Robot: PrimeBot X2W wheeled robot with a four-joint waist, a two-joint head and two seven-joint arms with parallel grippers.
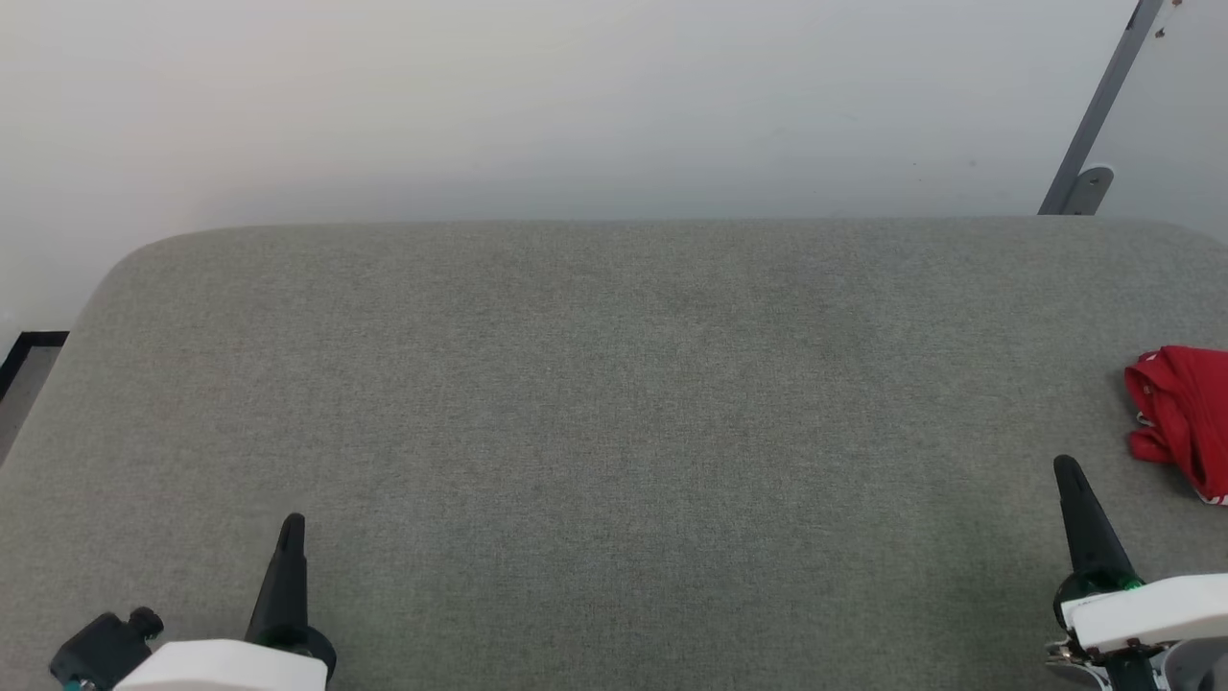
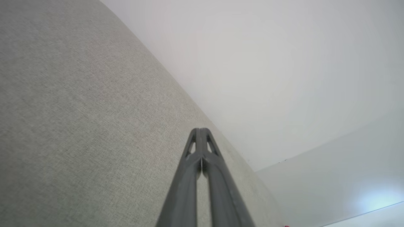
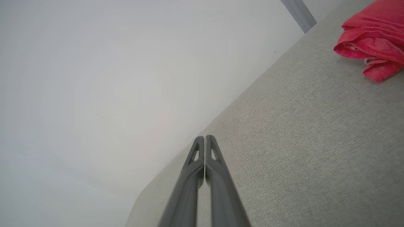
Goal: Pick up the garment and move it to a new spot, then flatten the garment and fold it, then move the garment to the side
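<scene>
The garment (image 1: pixel 1186 415) lies as a red folded bundle at the far right edge of the grey fabric surface (image 1: pixel 614 403), partly cut off by the head view's border. The right wrist view has the garment (image 3: pixel 372 37) in its upper right corner, with a bit of white trim showing. My right gripper (image 1: pixel 1067 467) hovers low at the right, shut and empty, a short way left of and nearer than the bundle. My left gripper (image 1: pixel 293 523) hovers at the lower left, shut and empty. Both pairs of fingertips touch in the wrist views: left gripper (image 2: pixel 200 130), right gripper (image 3: pixel 204 137).
A pale wall rises behind the surface. A grey metal bar with a bracket (image 1: pixel 1089 187) leans at the back right. A dark-edged strip of floor (image 1: pixel 24 360) shows past the surface's left edge.
</scene>
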